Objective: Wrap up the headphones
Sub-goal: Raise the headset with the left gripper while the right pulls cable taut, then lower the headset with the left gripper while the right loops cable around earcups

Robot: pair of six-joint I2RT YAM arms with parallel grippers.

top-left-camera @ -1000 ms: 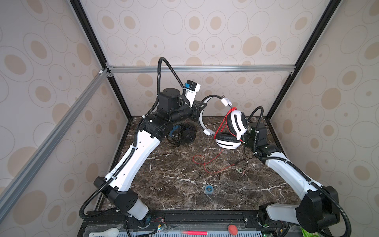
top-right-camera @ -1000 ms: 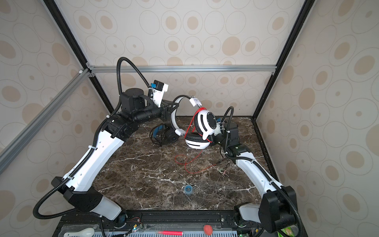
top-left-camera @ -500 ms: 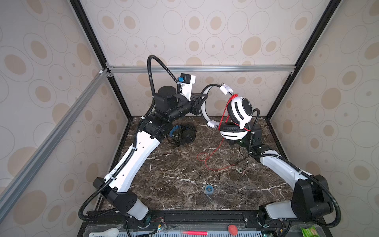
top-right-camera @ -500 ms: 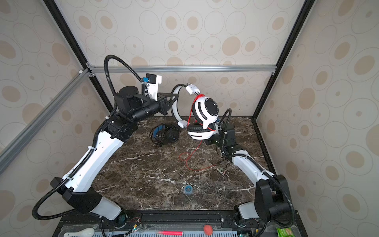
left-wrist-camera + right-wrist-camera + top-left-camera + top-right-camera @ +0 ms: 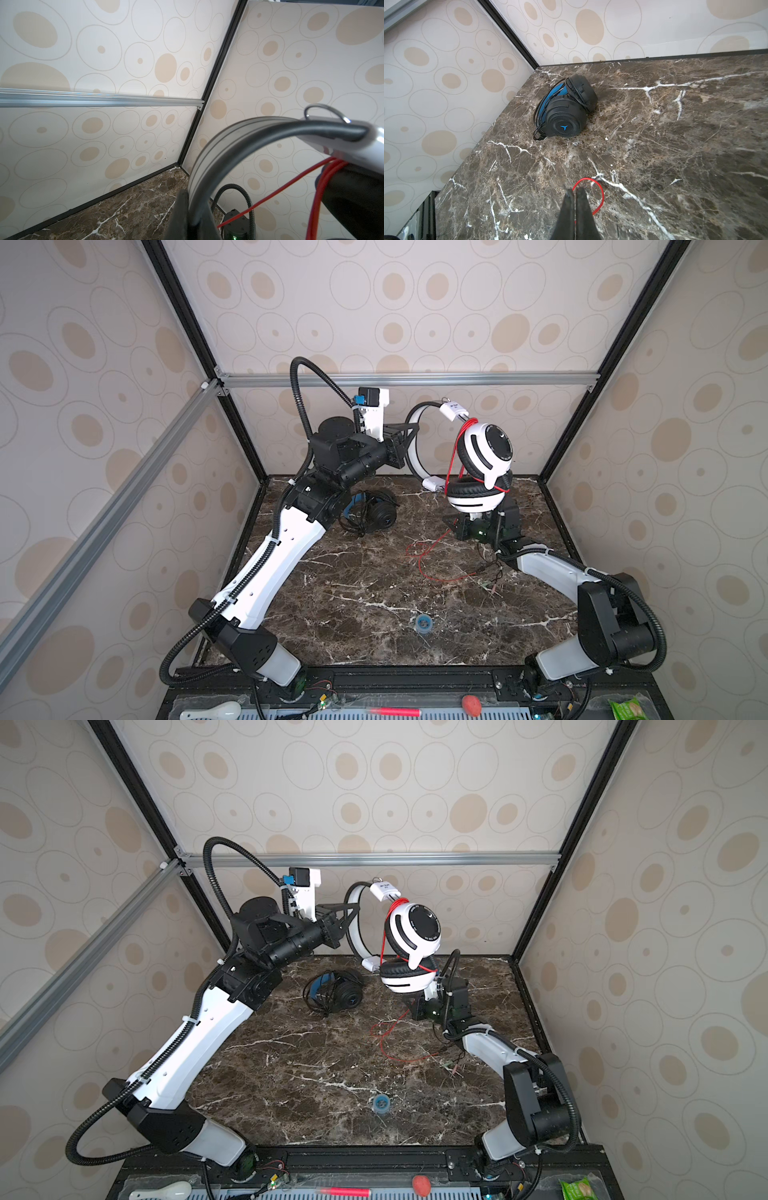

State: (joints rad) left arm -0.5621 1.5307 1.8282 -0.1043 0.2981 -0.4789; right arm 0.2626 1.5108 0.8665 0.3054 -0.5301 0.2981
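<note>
Right pincer [image 5: 574, 194] has now closed on red cord [image 5: 603, 195]; left pincer [image 5: 195, 214] clamps white headphones [image 5: 484, 452].

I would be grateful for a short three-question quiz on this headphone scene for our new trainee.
1. True or false: the white headphones rest on the table.
2. The right gripper's fingers are shut on: A) a black cord, B) the red cord, C) a headband.
3. Which gripper holds the white pair's headband?
Key: 1 false, they are held up off it; 2 B; 3 the left gripper.
</note>
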